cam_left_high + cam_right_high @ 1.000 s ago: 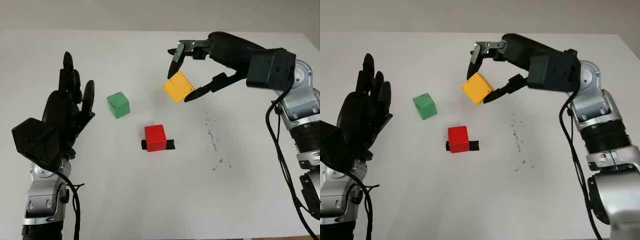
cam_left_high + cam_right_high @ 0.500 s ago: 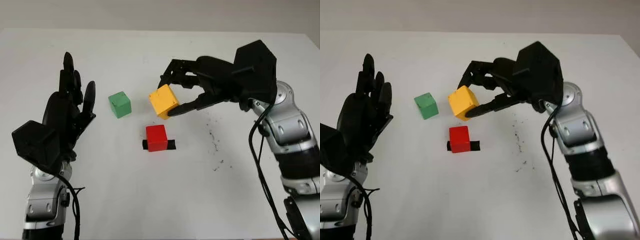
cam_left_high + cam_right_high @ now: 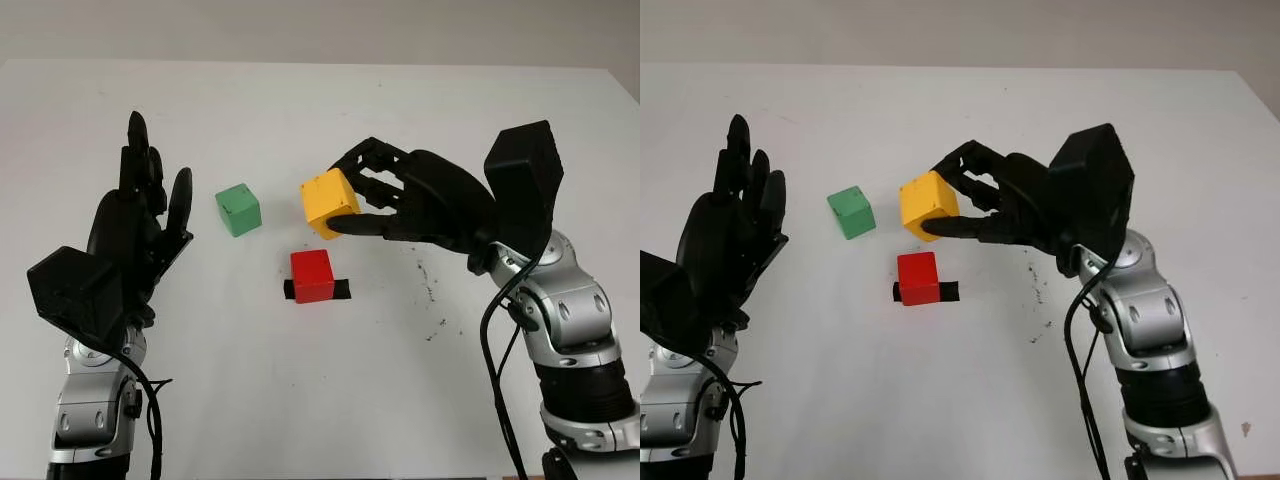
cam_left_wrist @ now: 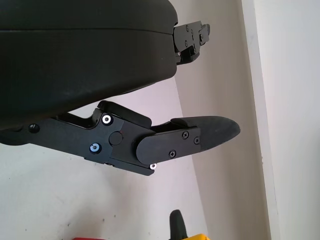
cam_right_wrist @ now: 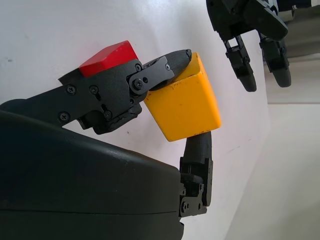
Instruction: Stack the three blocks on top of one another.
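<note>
**Yellow block held tilted, above and just behind the red**

Right robot hand [image 3: 352,200] pinches yellow block [image 3: 329,201] off the bench [image 3: 300,390], w/ thumb low and fingers [image 5: 167,62] at a top edge. Risk: block's tilted, so it could land skewed on red block [image 3: 311,275] & slide off. Green block [image 3: 238,210] sits apart, left. Left robot hand [image 3: 135,225] open, raised, idle. No containers.

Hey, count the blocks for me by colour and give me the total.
Yellow block, held off the table in the right hand: 1
Red block, on the table on a strip of black tape: 1
Green block, on the table: 1
Total: 3 blocks
</note>
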{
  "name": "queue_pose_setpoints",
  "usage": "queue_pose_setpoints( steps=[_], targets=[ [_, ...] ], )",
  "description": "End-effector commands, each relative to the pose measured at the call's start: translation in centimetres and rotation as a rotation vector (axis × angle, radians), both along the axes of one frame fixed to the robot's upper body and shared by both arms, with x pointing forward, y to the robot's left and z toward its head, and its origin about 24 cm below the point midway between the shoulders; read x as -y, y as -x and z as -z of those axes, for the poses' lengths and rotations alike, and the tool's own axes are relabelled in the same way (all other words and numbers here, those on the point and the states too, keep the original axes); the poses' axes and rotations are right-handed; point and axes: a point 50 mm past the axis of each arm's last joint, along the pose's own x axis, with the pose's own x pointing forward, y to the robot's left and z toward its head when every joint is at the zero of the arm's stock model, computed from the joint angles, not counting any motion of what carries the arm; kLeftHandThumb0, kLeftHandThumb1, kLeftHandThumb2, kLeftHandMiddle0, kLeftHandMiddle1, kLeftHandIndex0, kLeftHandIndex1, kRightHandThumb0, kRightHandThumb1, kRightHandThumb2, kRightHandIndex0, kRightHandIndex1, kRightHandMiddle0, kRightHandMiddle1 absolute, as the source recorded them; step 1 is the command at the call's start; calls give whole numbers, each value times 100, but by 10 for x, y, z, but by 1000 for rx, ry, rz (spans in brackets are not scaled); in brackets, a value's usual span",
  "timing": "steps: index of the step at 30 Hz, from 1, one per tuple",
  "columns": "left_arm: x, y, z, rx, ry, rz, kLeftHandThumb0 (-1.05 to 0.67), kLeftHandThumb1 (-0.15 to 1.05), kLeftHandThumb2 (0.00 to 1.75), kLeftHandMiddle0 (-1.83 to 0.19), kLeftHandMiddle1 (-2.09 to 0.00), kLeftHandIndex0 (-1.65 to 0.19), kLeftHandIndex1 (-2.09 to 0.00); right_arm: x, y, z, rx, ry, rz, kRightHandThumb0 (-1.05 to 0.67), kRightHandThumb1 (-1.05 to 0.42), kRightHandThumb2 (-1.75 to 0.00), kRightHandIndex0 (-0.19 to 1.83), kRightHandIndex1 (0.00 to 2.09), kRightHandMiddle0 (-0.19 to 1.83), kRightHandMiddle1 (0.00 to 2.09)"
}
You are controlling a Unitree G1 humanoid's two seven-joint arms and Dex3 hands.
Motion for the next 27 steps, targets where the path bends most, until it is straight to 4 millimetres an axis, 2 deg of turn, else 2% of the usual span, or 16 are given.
queue_pose_setpoints(
  steps=[1,7,15,27],
  targets=[
    [1,3,-4,19,-1,1,-62,105,56,18,-5,19,-3,-2,2,-2,21,-23,-4,-43,-105,-7,12,4,8,173],
    [0,3,-4,18,-12,4,-62,105,56,19,-5,19,-2,-6,-3,5,10,-23,-33,-44,-104,-6,13,5,10,173],
    [0,4,-6,18,-10,-3,-62,105,55,17,-6,19,-4,-11,-9,6,4,25,-103,-44,-101,-5,16,6,14,177],
    [1,4,-6,17,7,-6,-61,105,55,16,-5,19,-4,-16,-14,11,62,100,-157,-43,-98,-5,20,7,19,173]
  ],
)
